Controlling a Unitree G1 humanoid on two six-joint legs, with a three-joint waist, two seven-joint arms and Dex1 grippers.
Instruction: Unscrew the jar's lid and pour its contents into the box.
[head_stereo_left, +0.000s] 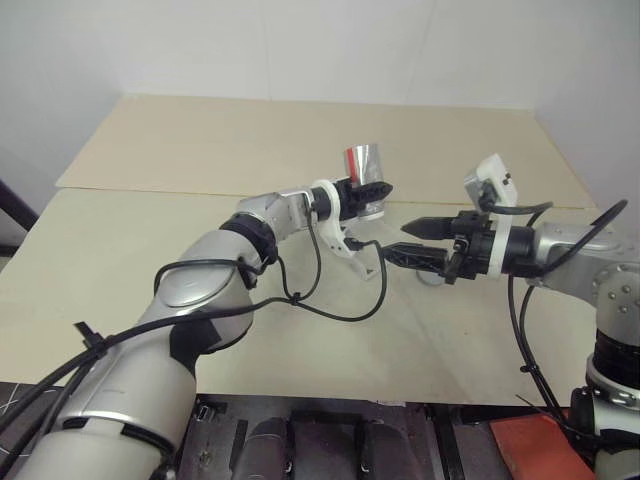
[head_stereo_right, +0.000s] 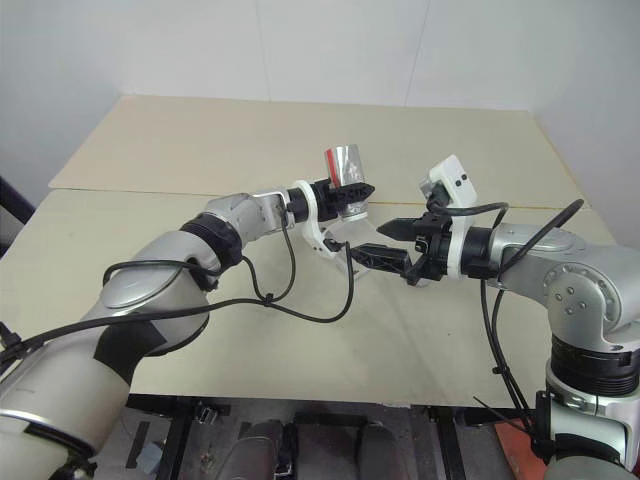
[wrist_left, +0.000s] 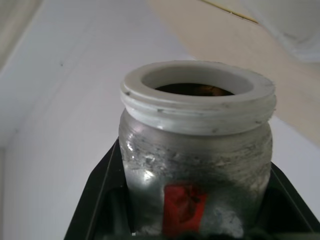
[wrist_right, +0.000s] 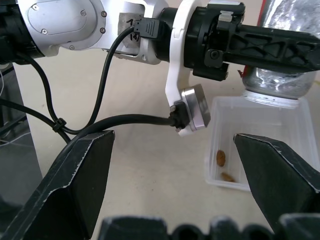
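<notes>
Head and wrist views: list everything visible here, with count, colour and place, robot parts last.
table: one, light wood boards, under everything.
jar: one, silvery with a red label and white threaded rim, lid off, held mouth down above the box.
box: one, clear plastic, on the table below the jar.
pieces: two, yellowish-brown, lying in the box; more dark material shows in the jar's mouth.
left fingers: two, black, shut on the jar.
right fingers: two, black, open, holding nothing, beside the box.
</notes>
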